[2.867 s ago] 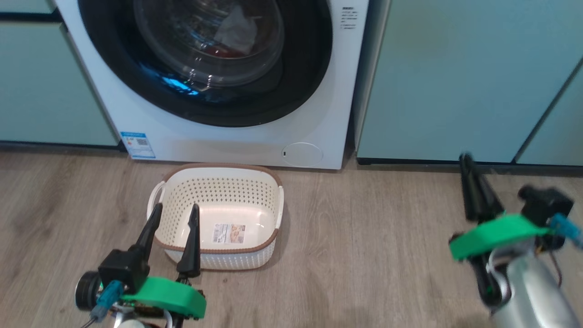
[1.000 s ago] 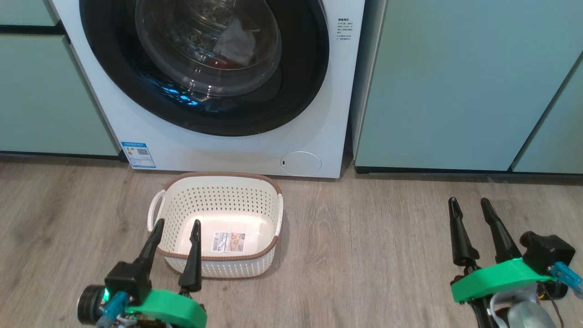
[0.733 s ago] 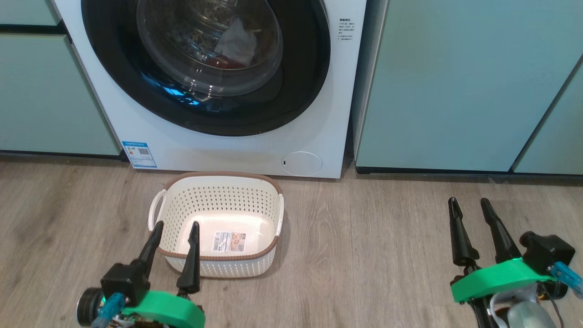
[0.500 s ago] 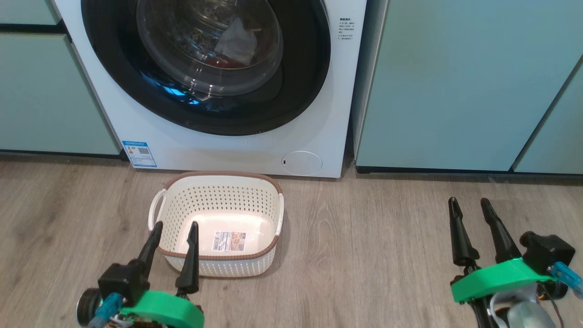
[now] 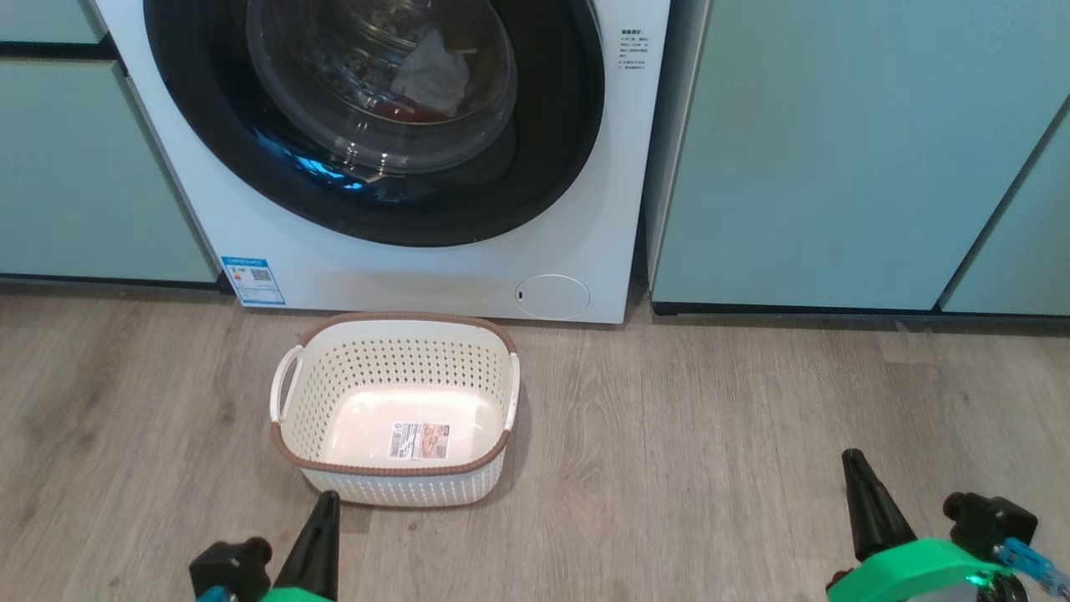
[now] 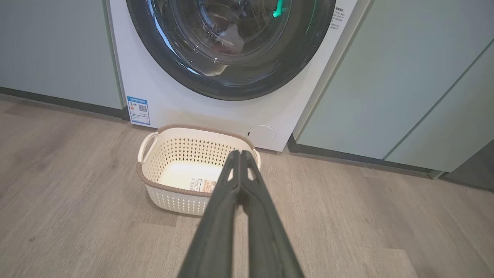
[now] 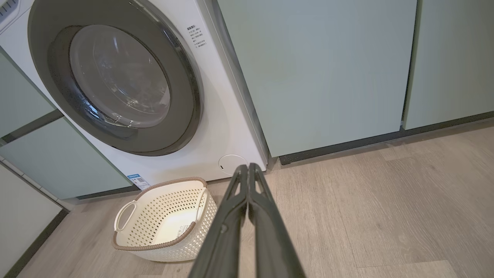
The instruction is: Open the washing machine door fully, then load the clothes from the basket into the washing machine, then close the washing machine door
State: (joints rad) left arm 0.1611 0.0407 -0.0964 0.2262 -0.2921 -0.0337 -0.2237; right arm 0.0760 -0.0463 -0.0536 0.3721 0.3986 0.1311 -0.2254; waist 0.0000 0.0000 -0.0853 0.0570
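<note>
The white washing machine (image 5: pixel 418 267) stands with its door (image 5: pixel 535 167) closed, black rim flat against the front. Through the glass bowl a strip of red clothes (image 5: pixel 408 107) lies in the drum under a pale patch. The cream basket (image 5: pixel 401 368) sits on the floor before the machine, with just a label sticker inside. My left gripper (image 5: pixel 328 500) is shut and empty, low and just in front of the basket's near wall. My right gripper (image 5: pixel 851 456) is shut and empty over bare floor far to the right. Both wrist views show the fingers pressed together, left gripper (image 6: pixel 239 153), right gripper (image 7: pixel 247 166).
Pale teal cabinets (image 5: pixel 836 150) flank the machine on both sides. A round flap (image 5: pixel 552 296) sits low on the machine's front, just behind the basket (image 6: pixel 181 154). Wood floor (image 5: pixel 685 451) lies open between the basket (image 7: pixel 154 220) and my right gripper.
Both grippers have shut and drawn back toward the bottom edge of the head view. The left fingers no longer reach over the basket's near rim.
</note>
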